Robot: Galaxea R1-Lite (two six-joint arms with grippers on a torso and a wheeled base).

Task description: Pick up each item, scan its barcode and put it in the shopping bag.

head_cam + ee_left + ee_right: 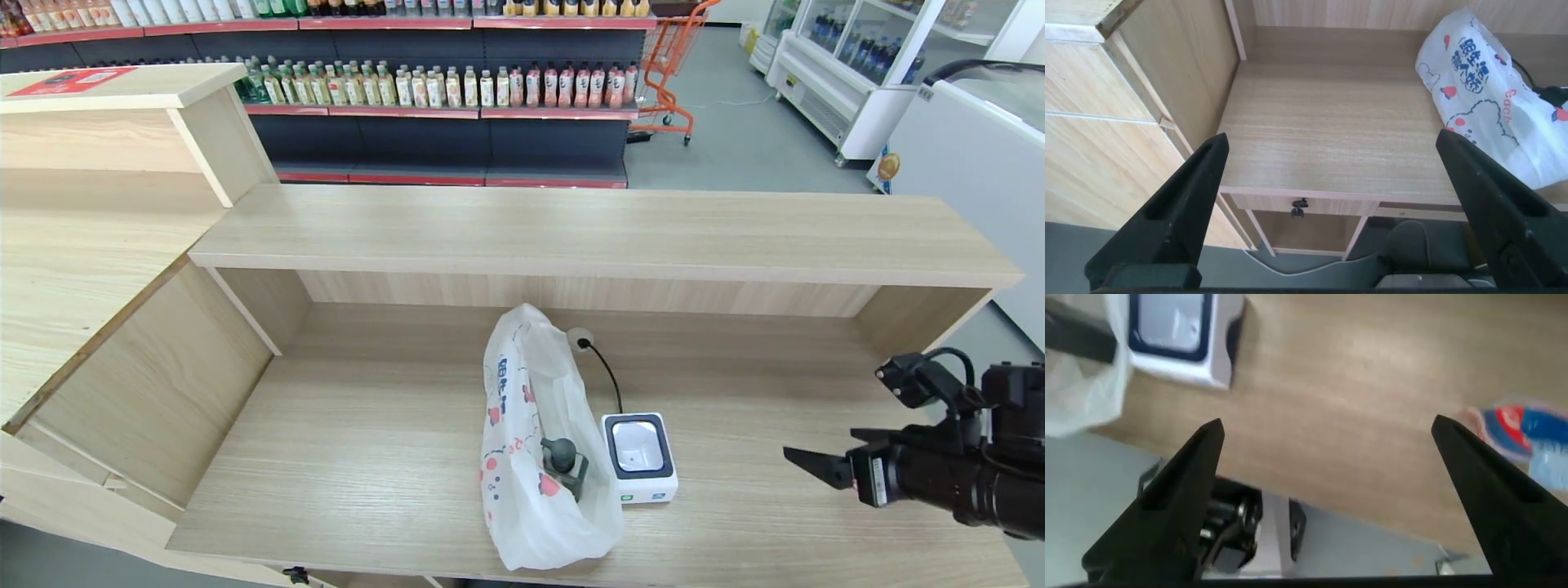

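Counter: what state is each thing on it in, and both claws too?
shopping bag: slumped, mouth open, dark knobbed stand inside
scanner: window up, cable attached
blue-red item: on the counter, not bagged
left claw: open, empty
right claw: open, empty

Bright, even indoor light, faint shadows, bowed edges.

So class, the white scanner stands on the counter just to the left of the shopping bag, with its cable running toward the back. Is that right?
Not quite. The scanner stands on the counter just to the right of the shopping bag, not the left, as the head view shows. Its cable does run toward the back.
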